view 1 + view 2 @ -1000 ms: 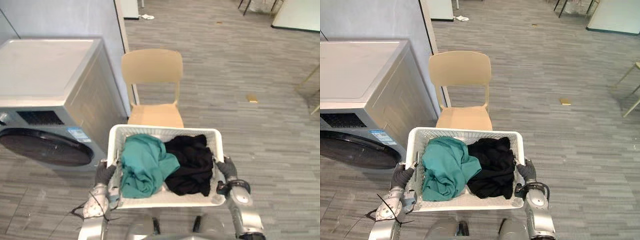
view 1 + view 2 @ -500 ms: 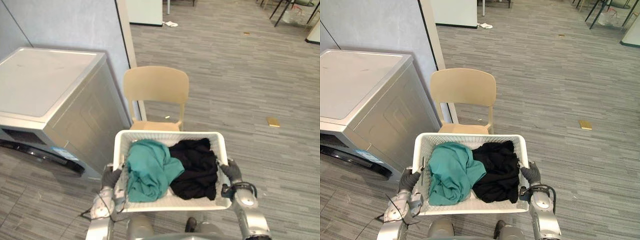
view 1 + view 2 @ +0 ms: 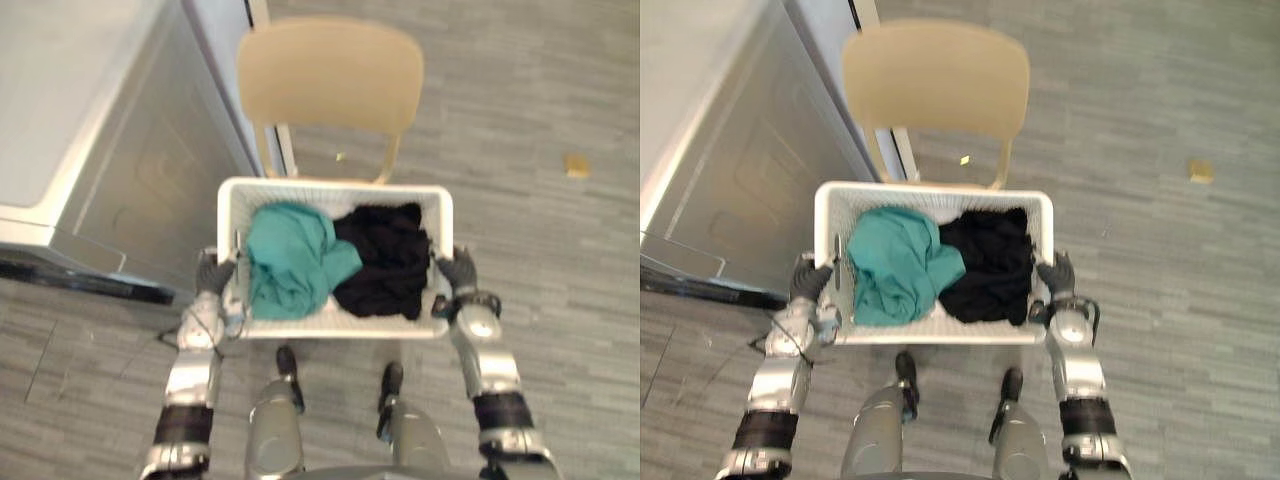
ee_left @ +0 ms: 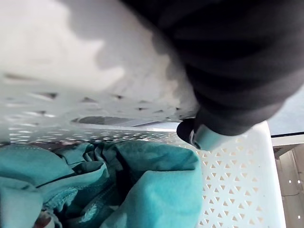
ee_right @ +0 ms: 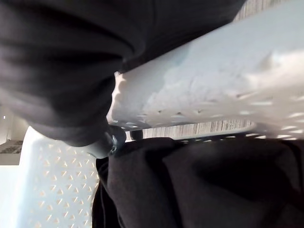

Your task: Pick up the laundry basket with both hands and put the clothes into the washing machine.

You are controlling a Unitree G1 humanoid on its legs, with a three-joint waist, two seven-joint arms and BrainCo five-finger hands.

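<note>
Lift stage complete: we hold the white laundry basket (image 3: 335, 186) by its side rims, left hand (image 3: 213, 273) and right hand (image 3: 458, 270) each curled over an edge. The teal garment (image 3: 290, 265) and black garment (image 3: 385, 260) lie inside. Loading the washing machine (image 3: 130, 170) at our left is not yet done.

White laundry basket (image 3: 335, 184) at frame centre, held off the floor. Left hand (image 3: 212, 273) grips its left rim, right hand (image 3: 459, 270) its right rim. Inside: teal garment (image 3: 290, 262) on the left, black garment (image 3: 385, 262) on the right, touching. Tan chair (image 3: 330, 72) just above; grey washing machine (image 3: 80, 150) upper left.
</note>
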